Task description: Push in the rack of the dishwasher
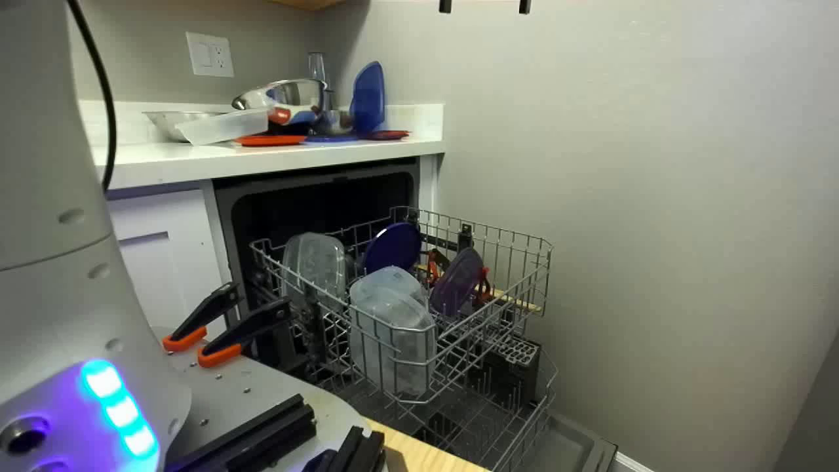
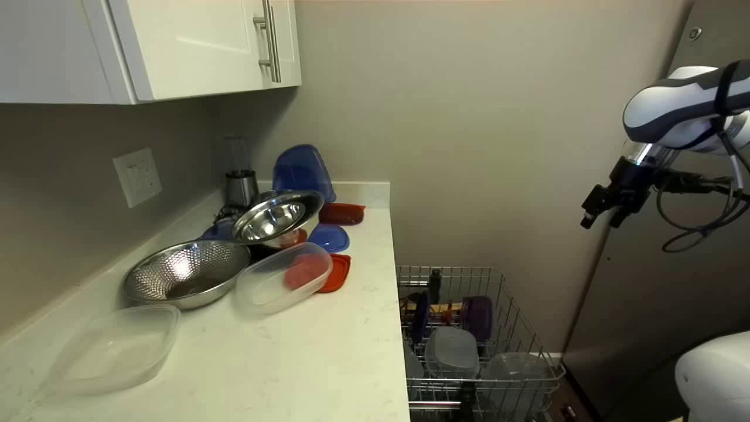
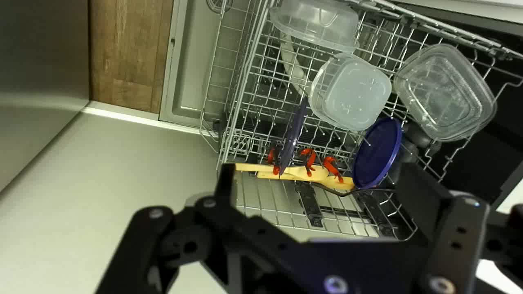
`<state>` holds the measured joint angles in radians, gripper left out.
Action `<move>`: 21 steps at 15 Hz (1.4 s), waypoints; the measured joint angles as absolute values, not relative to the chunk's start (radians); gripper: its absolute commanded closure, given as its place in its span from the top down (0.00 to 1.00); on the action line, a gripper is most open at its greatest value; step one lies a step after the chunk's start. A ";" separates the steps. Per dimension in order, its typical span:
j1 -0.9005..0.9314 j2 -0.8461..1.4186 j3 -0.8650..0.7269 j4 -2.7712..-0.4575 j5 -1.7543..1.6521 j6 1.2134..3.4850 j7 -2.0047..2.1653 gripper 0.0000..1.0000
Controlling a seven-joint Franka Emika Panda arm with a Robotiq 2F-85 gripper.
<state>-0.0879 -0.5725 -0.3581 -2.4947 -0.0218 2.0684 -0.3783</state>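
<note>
Out front of the dishwasher (image 1: 226,213), below counter (image 2: 363,351) level, I see the upper rack (image 1: 501,231) pulled out over the lower rack (image 1: 488,439), loaded w/ 3 clear containers (image 3: 353,92), a blue lid (image 3: 376,153), a purple lid (image 3: 291,139), wooden utensils (image 3: 302,172) & red bits (image 3: 308,161) I can't ID. My gripper (image 2: 601,221) is above rack height, well apart from it; fingers (image 3: 224,185) spread wide, w/ the load showing beyond them in wrist view.

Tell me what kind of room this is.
Most likely a kitchen, though I can't tell whether home or office: a loaded dishwasher rack pulled out, a metal colander on a white counter, and a white wall cabinet.
</note>
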 measured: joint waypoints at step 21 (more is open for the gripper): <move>-0.075 -0.392 -0.320 -2.558 0.032 2.405 -0.364 1.00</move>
<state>-0.0747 -0.3922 -0.3205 -2.5580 0.0319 2.4051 -0.3643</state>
